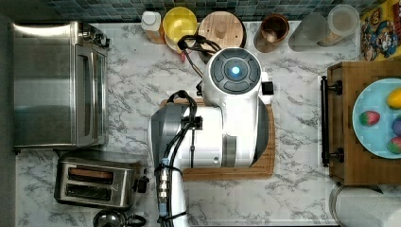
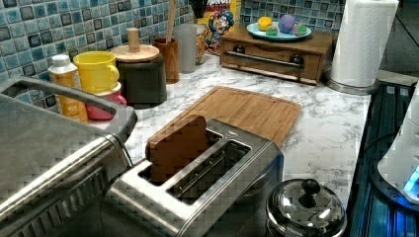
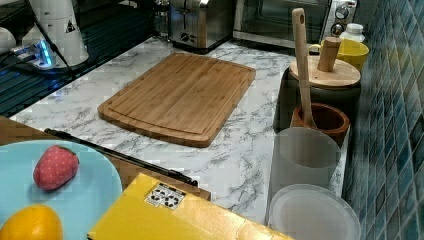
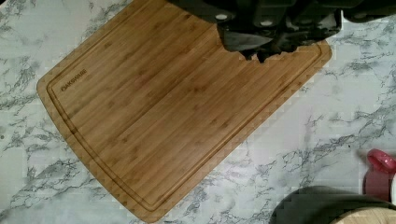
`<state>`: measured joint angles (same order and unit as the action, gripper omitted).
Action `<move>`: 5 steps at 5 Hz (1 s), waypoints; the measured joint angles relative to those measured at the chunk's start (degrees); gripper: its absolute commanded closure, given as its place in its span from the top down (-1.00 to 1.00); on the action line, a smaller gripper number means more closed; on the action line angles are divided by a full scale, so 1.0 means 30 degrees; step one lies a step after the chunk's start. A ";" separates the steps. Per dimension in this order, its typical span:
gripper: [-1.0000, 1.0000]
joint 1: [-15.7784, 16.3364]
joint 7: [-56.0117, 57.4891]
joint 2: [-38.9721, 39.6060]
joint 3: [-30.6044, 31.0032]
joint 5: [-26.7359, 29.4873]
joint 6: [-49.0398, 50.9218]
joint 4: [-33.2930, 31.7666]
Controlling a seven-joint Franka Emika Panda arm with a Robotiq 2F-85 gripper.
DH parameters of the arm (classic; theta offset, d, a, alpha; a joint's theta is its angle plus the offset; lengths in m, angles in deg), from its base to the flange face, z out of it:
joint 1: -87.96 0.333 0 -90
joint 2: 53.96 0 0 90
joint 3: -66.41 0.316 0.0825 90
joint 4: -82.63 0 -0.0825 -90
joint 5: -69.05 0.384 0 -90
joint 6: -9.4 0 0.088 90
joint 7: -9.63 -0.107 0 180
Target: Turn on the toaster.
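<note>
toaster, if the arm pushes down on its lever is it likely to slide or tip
Probably neither. The toaster is a low, broad steel box sitting flat on the marble counter, so it looks stable against tipping. A straight downward press on the lever knob should pin it in place; an angled push might skid it on the smooth marble.

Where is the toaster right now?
The toaster sits at the top view's lower left, just below the big toaster oven and left of the cutting board, with a slice of bread in one slot.
</note>
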<state>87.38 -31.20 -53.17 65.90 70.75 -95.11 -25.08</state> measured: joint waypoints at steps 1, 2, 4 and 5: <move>-1.00 0.0005 0.0003 0.0000 0.0000 0.0000 -0.0238 -0.0019; -1.00 0.0024 0.0003 0.0000 0.0026 0.0002 -0.0266 -0.0075; -1.00 0.0177 0.1313 -0.0675 0.0060 0.0070 -0.2317 -0.2070; -1.00 0.0508 0.2226 -0.1964 0.0081 0.1464 -0.3059 -0.4383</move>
<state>88.91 -24.52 -59.07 66.15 75.14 -104.28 -38.23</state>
